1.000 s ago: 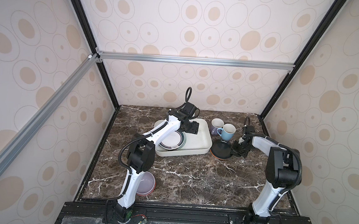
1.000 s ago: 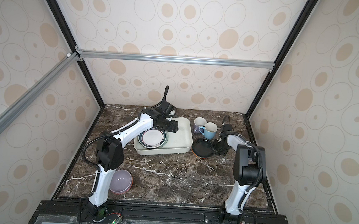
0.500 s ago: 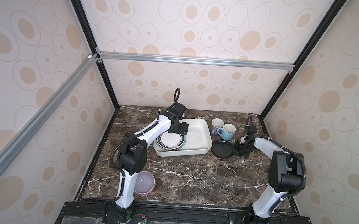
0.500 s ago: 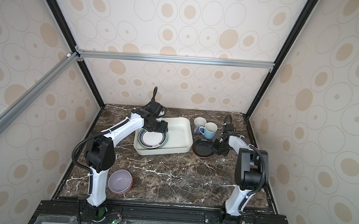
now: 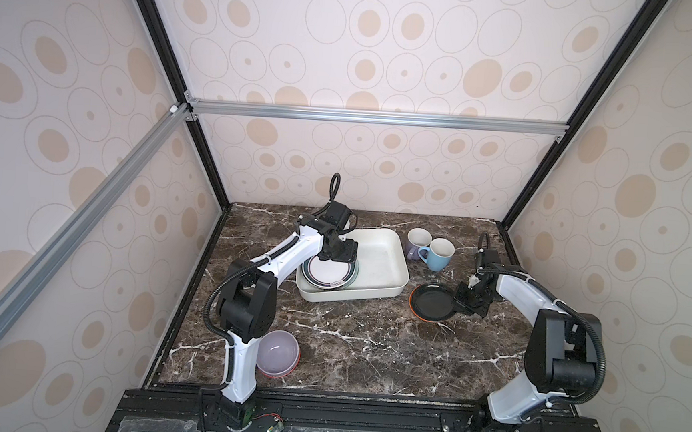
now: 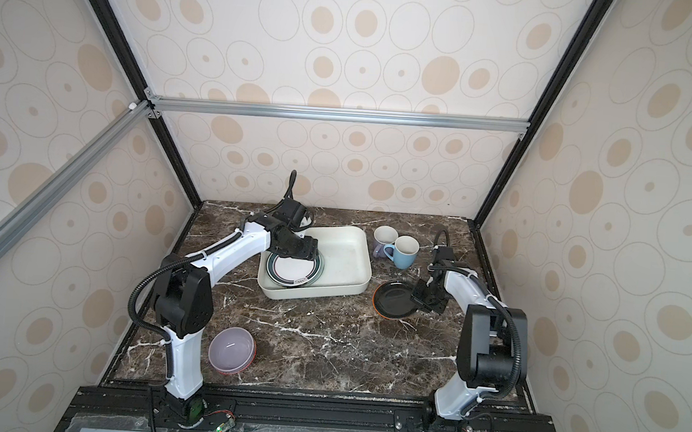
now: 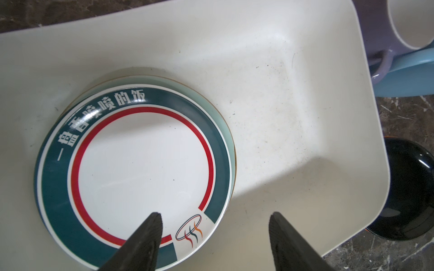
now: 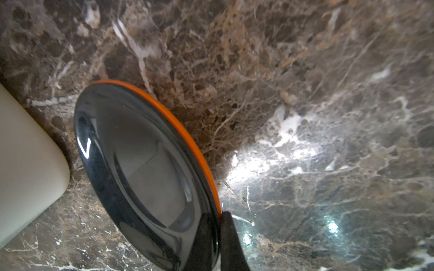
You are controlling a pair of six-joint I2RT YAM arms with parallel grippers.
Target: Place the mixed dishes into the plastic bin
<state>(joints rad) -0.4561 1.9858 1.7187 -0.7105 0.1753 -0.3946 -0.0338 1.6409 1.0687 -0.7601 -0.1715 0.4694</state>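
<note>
The left hand hovers open over the dark-rimmed plate, stacked in the plastic bin, its logo edge toward the front of the table. White characters on its teal band end "喷的饭". Right of the bin, the right hand pinches the black plate by its rim. The handle of the blue mug points toward the bin.
</note>
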